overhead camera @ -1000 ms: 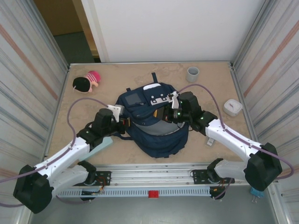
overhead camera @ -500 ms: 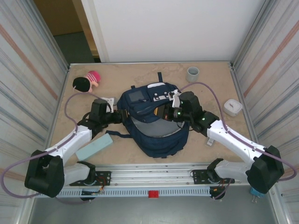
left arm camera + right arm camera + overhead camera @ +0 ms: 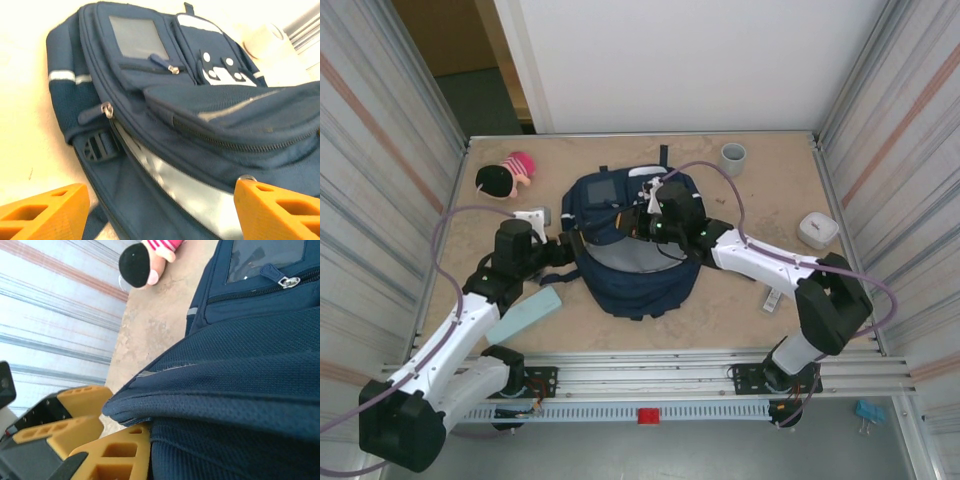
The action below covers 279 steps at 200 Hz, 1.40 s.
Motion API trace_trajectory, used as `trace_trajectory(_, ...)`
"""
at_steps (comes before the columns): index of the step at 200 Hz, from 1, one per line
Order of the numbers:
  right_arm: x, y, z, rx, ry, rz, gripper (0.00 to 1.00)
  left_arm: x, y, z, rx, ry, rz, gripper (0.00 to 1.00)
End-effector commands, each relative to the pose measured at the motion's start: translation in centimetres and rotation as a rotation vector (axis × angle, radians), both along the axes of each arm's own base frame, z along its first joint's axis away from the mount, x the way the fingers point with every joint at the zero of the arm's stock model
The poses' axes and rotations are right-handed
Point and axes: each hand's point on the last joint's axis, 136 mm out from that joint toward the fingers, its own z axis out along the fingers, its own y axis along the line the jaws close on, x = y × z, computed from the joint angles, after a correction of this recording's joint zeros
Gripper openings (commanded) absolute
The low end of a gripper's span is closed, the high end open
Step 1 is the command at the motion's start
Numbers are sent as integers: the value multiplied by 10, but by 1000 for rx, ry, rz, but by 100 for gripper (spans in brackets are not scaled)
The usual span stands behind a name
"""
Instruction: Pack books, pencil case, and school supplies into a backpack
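The navy backpack (image 3: 620,282) (image 3: 125,75) (image 3: 240,365) lies mid-table with its main zip open on pale grey lining (image 3: 628,258). My right gripper (image 3: 651,213) (image 3: 140,420) is shut on a fold of the upper flap and holds it raised. My left gripper (image 3: 563,250) (image 3: 160,215) stands open at the bag's left side, the fabric just ahead of its orange fingertips (image 3: 45,210). The mint-green pencil case (image 3: 523,315) lies on the table beside the left arm. Small white school supplies (image 3: 772,298) lie right of the bag. The books are hidden.
A doll with pink clothes (image 3: 505,175) (image 3: 145,257) lies at the far left. A grey cup (image 3: 732,157) stands at the back and a rounded white box (image 3: 818,229) at the right. Corrugated metal walls close both sides.
My left gripper has opened, let go of the backpack's side and drawn back to the left. The backpack has slid toward the far left, and my right gripper went with it, still holding the flap.
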Motion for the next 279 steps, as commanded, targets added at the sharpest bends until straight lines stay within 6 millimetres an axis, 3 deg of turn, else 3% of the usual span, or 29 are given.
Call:
trace_trajectory(1,8,9,15,42,-29,-20,27,-8,4,-9,-12,47,28,77)
trace_trajectory(26,-12,4,-1,-28,37,14,54,-10,-3,-6,-56,61,11,78)
trace_trajectory(38,-26,1,-6,-57,70,37,59,-11,-11,-4,-96,68,-14,80)
trace_trajectory(76,-67,-9,-3,-101,113,100,66,-3,-32,-15,-117,111,-61,83)
trace_trajectory(116,-119,-35,-6,-202,145,203,70,8,-34,-24,-96,146,-47,84)
trace_trajectory(138,-135,-49,3,-223,126,226,70,12,-31,-19,-76,138,-35,85)
trace_trajectory(161,-123,-63,14,-258,34,179,72,13,-29,-17,-67,127,-24,86)
trace_trajectory(180,-92,-68,16,-253,-8,116,72,16,-30,-21,-70,131,-25,86)
trace_trajectory(206,-53,-64,4,-221,-6,70,69,22,-35,-34,-86,167,-29,85)
trace_trajectory(241,-29,-69,-47,-298,48,11,69,31,-44,-60,-98,227,-33,78)
trace_trajectory(260,-34,-82,-84,-337,118,-6,69,34,-52,-72,-103,241,-38,77)
trace_trajectory(279,-44,-99,-108,-361,169,-26,69,35,-64,-78,-94,269,-64,78)
